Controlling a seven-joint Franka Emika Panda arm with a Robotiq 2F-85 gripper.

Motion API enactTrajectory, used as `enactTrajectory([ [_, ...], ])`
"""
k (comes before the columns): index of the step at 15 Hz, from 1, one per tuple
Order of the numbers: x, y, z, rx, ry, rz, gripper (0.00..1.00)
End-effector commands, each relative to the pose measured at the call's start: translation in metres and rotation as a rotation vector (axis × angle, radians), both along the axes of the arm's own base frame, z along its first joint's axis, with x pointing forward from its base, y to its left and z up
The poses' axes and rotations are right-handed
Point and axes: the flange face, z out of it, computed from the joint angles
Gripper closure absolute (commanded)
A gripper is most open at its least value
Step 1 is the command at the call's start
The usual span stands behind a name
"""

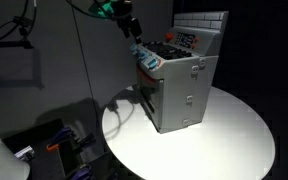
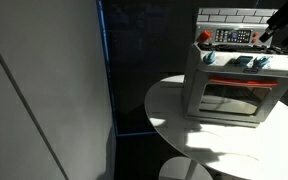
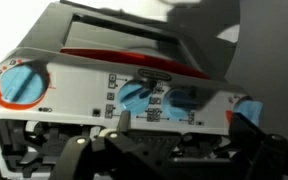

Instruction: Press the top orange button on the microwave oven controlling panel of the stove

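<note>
Jaws are seen spread wide over the stove (image 1: 184, 95) front knobs; microwave oven controlling panel (image 2: 232, 36) is located beyond them, not touched.

Dim, dark room with bright light on round white table (image 1: 234, 140), hard shadow beside stove (image 1: 189, 90). Soft, blurred close-up in wrist view.

A: Clearance around the gripper (image 1: 136, 42)?
B: To either side, open air. Directly beneath, close: the stove (image 1: 184, 95) front edge with its blue knobs (image 3: 134, 95). Ahead: cooktop (image 1: 172, 52), then the upright tiled back wall (image 1: 199, 22) carrying the microwave oven controlling panel (image 2: 232, 36).
A: Table (image 1: 234, 140)?
B: Well below.
</note>
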Motion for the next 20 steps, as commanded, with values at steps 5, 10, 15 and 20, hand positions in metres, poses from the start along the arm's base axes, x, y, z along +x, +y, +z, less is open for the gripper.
enactTrajectory([
  [5,0.031,-0.032,0.010,-0.096,-0.065,-0.164,0.00],
  [10,0.048,-0.053,0.018,-0.134,-0.066,-0.262,0.00],
  [15,0.067,-0.072,0.023,-0.162,-0.045,-0.355,0.00],
  [20,0.084,-0.085,0.021,-0.160,0.005,-0.455,0.00],
])
